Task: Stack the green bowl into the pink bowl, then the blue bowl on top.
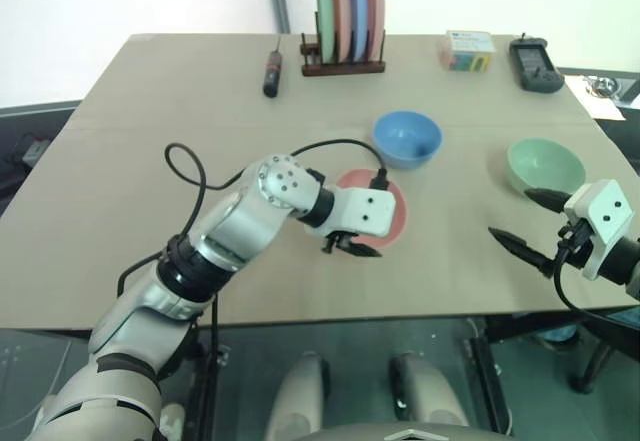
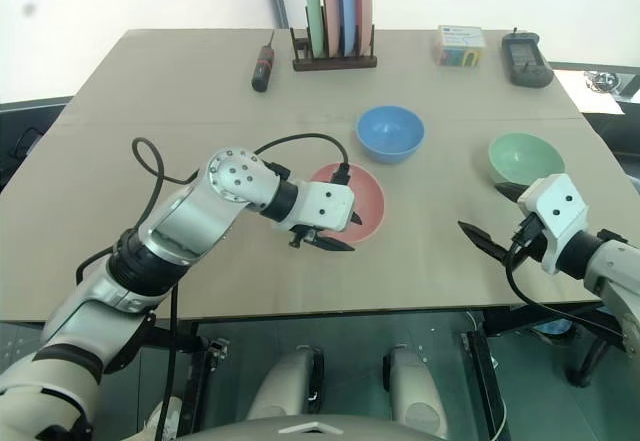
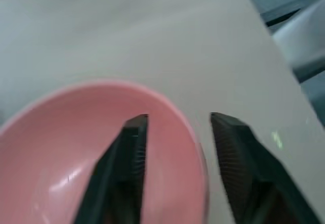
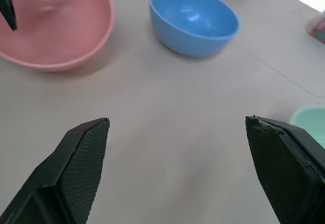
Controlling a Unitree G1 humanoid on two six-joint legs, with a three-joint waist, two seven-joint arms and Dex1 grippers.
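The pink bowl (image 2: 366, 193) sits upright in the middle of the table. My left gripper (image 1: 355, 248) hangs over its near rim, open. In the left wrist view one finger (image 3: 129, 148) is inside the pink bowl (image 3: 76, 142) and the other is outside, neither touching the rim. The blue bowl (image 1: 407, 138) stands just behind the pink one, slightly to the right. The green bowl (image 1: 545, 165) stands at the right. My right gripper (image 1: 510, 213) is just in front of it, wide open and holding nothing, pointing left over bare table.
A wooden rack of upright coloured plates (image 1: 345, 11) stands at the back edge. A screwdriver (image 1: 272, 69) lies to its left. A small colourful box (image 1: 466, 49) and a black device (image 1: 535, 63) lie to its right. The table's front edge (image 1: 330, 313) runs close below both grippers.
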